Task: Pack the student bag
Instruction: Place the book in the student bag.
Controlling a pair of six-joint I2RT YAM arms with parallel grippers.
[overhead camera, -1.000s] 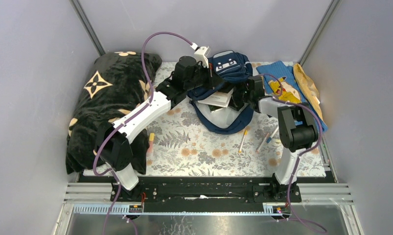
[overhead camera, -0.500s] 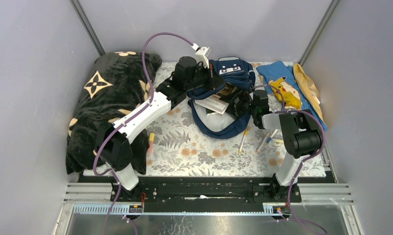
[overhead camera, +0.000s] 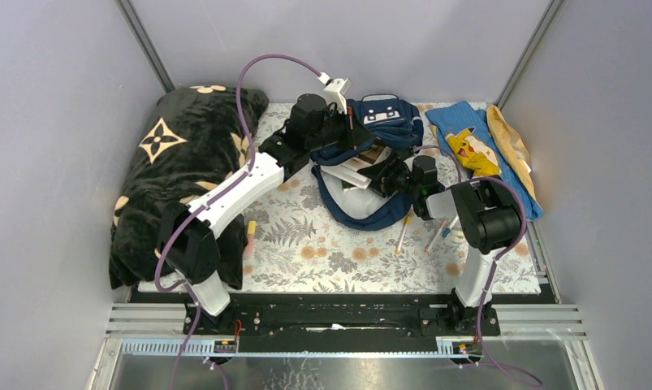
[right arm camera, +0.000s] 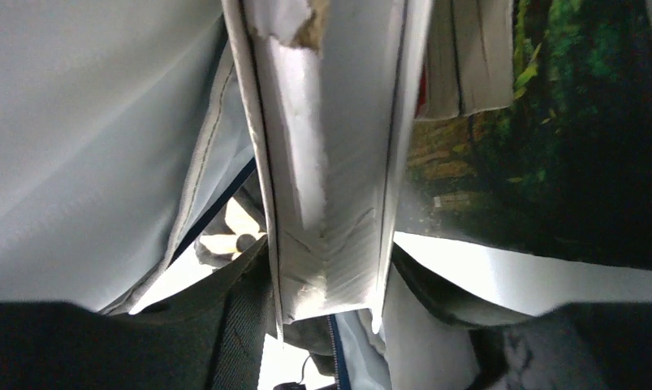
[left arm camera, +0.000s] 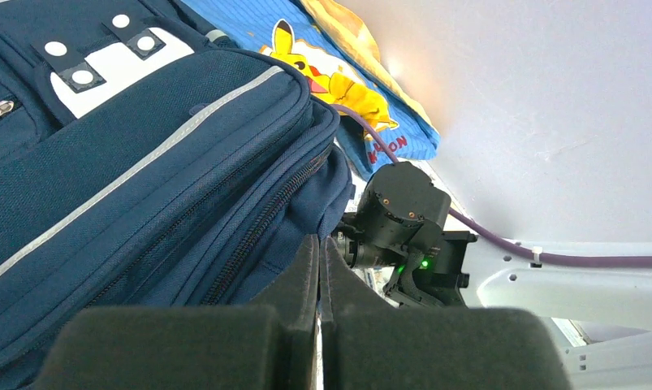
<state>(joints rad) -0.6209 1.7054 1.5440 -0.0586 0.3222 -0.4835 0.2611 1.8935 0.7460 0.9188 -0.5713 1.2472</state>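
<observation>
The navy student bag (overhead camera: pixel 383 114) lies at the back of the floral mat with its mouth facing the near side, pale lining (overhead camera: pixel 363 203) showing. My left gripper (overhead camera: pixel 351 134) is shut on the bag's upper edge and holds it lifted; in the left wrist view the fingertips (left arm camera: pixel 319 244) pinch blue fabric beside the zipper of the bag (left arm camera: pixel 144 162). My right gripper (overhead camera: pixel 385 175) reaches into the opening. In the right wrist view the gripper (right arm camera: pixel 330 284) stands on either side of a white book (right arm camera: pixel 338 162), pressing its covers. The book (overhead camera: pixel 355 172) sticks out of the bag's mouth.
A black blanket with tan flowers (overhead camera: pixel 176 171) fills the left side. A light-blue cloth with a yellow figure (overhead camera: pixel 472 146) and a tan cloth (overhead camera: pixel 509 138) lie at the back right. Pens (overhead camera: pixel 403 231) lie right of centre, with a small yellow item (overhead camera: pixel 250 230) near the blanket.
My right arm shifted toward the near side at the bag's mouth, and its jaws narrowed around the white book. The left arm kept holding the bag's edge.
</observation>
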